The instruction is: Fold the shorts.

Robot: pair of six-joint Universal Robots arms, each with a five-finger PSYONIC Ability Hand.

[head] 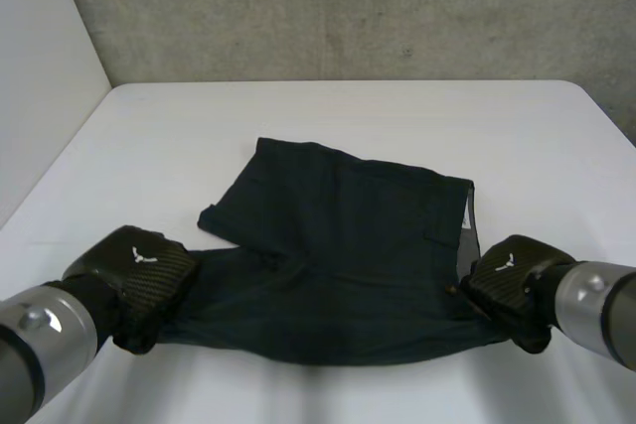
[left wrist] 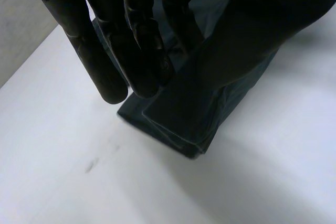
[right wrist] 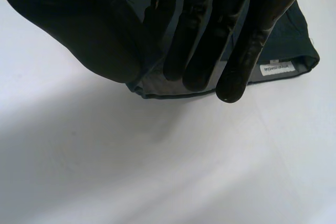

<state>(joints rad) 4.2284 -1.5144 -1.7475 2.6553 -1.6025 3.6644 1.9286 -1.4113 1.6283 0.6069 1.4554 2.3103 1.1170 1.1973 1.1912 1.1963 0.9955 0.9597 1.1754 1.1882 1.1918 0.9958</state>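
Dark blue-black shorts (head: 338, 245) lie across the middle of the white table (head: 348, 116), waistband toward my right and one leg folded up at the far left. My left hand (head: 134, 265) is shut on the near leg hem (left wrist: 184, 124), cloth pinched between thumb and straight fingers (left wrist: 121, 40). At the waistband's near corner, my right hand (head: 507, 280) is shut on the cloth. Its fingers (right wrist: 210, 30) cover the grey inner band, beside a white label (right wrist: 277, 68). The near edge of the shorts hangs slightly above the table between the hands.
A grey concrete wall (head: 348, 7) stands behind the table's far edge and a pale wall (head: 40, 76) runs along its left side. Bare tabletop surrounds the shorts, with broad room beyond them.
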